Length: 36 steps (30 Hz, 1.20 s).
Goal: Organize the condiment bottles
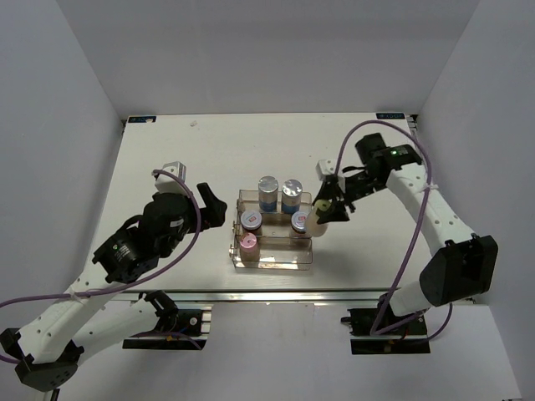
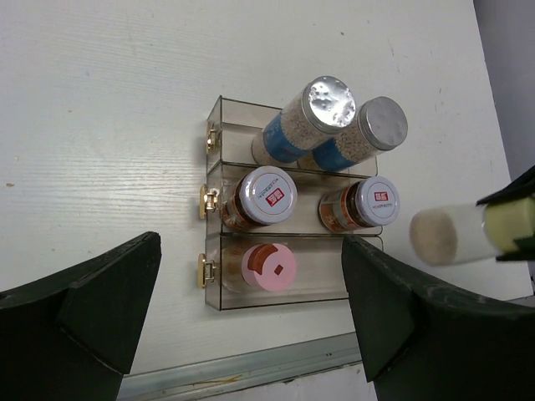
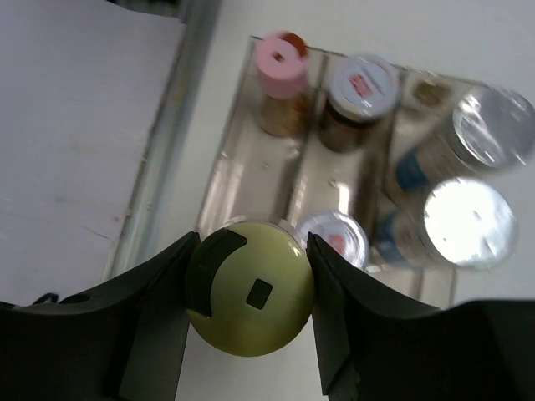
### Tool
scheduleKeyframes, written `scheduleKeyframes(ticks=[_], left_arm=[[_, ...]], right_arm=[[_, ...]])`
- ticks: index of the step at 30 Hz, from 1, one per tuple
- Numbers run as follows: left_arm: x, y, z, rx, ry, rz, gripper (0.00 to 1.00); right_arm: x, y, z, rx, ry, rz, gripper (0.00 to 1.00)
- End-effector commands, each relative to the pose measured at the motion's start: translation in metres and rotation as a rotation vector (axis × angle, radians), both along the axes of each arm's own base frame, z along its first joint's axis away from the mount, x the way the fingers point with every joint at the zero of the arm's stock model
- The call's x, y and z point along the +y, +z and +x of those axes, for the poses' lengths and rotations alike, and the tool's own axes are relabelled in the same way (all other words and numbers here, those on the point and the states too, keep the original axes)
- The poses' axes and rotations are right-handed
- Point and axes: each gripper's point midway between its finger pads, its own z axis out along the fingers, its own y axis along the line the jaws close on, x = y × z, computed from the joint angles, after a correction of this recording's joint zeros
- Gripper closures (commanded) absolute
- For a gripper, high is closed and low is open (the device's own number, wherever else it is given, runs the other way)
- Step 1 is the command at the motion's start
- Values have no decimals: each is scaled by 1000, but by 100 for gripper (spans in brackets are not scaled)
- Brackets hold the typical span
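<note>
A clear tiered rack [image 1: 288, 255] stands near the table's front edge. Its back step holds two silver-lidded bottles with blue labels [image 1: 268, 189] [image 2: 333, 102]. Two brown jars with white-red lids [image 1: 252, 220] [image 2: 267, 194] sit on the middle step. A pink-capped bottle [image 1: 248, 244] [image 2: 269, 267] stands at the left of the front step. My right gripper [image 1: 328, 206] [image 3: 249, 288] is shut on the yellow-green cap [image 3: 249, 288] of a pale bottle [image 1: 314, 222] [image 2: 435, 236], held tilted at the rack's right end, above its front row. My left gripper [image 1: 214, 205] [image 2: 251, 244] hangs open left of the rack, holding nothing.
The white table [image 1: 167, 150] ends in a metal front rail [image 2: 251, 368] just in front of the rack. Gold clasps [image 2: 206, 201] stick out from the rack's left side. White walls enclose the table on three sides.
</note>
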Motion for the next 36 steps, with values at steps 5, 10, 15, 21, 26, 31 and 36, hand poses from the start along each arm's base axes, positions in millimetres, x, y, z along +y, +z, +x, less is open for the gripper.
scheduleKeyframes(ticks=[5,10,15,21,26,31,36], left_arm=[[1,7,0,-30,3,-20,2],[6,9,-4,-35,16,-48,2],[8,7,-7,-31,23,-62,2],[5,5,-4,-30,21,-59,2],[4,3,-2,-26,20,-50,2],[3,0,-2,-23,20,-46,2],[2,0,-1,-21,18,-46,2]], right_arm=[[77,0,-50,-26,151,69,100],[96,-25,-42,24,54,30,100],[104,-44,-17,-28,-29,23,100],[110,-63,-10,17,-42,-1,93],[109,-68,-17,45,-26,1,94],[106,-64,-37,49,73,43,96],[101,-71,-56,94,155,55,96]])
